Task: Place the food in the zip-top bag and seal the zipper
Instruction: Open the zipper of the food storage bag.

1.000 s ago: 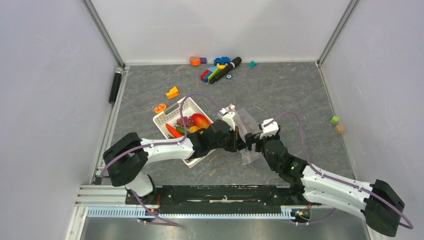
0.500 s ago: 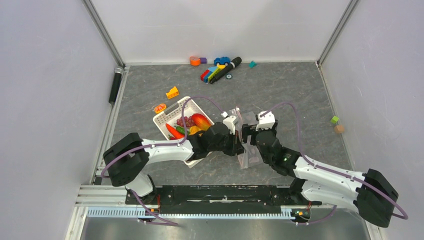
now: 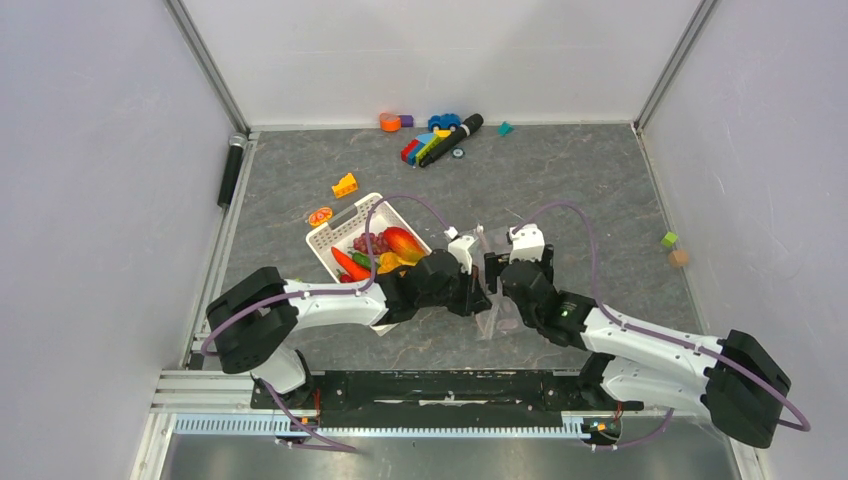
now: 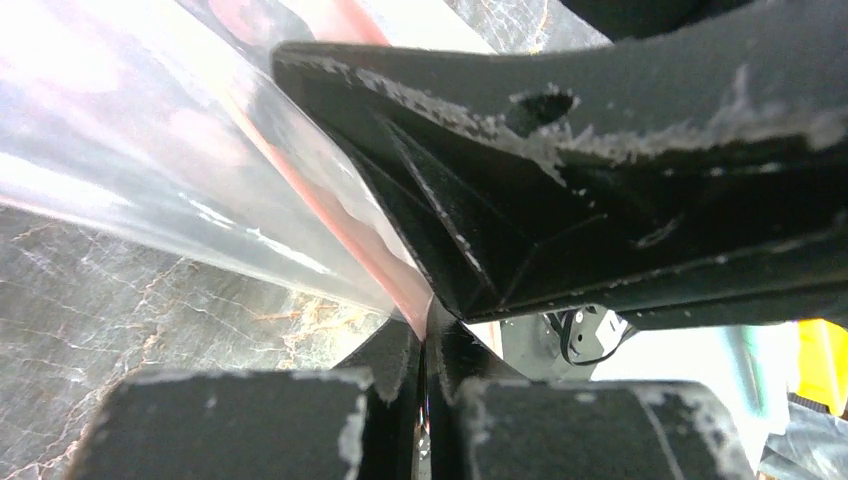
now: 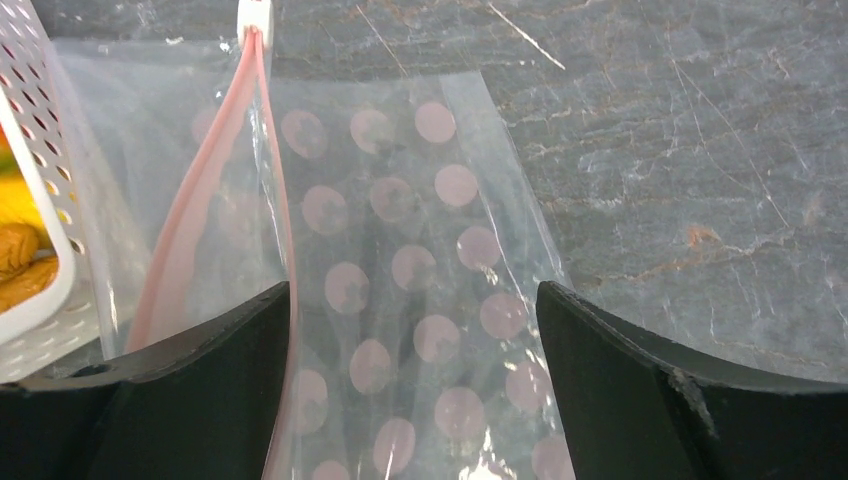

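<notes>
The zip-top bag (image 5: 430, 270) looks limp and slippery; the left gripper (image 4: 428, 345) pinches its firmer zipper (image 5: 190, 235), the right gripper (image 5: 410, 300) hangs spread.

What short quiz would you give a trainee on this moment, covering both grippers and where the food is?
1. True or false: the left gripper is shut on the zipper of the zip-top bag.
2. Where is the food? A: in the white basket. B: in the zip-top bag. C: in the left gripper.
3. Fill in the missing word: the right gripper straddles the bag with its jaws ____.

Key: 1 true; 2 A; 3 open.
</notes>
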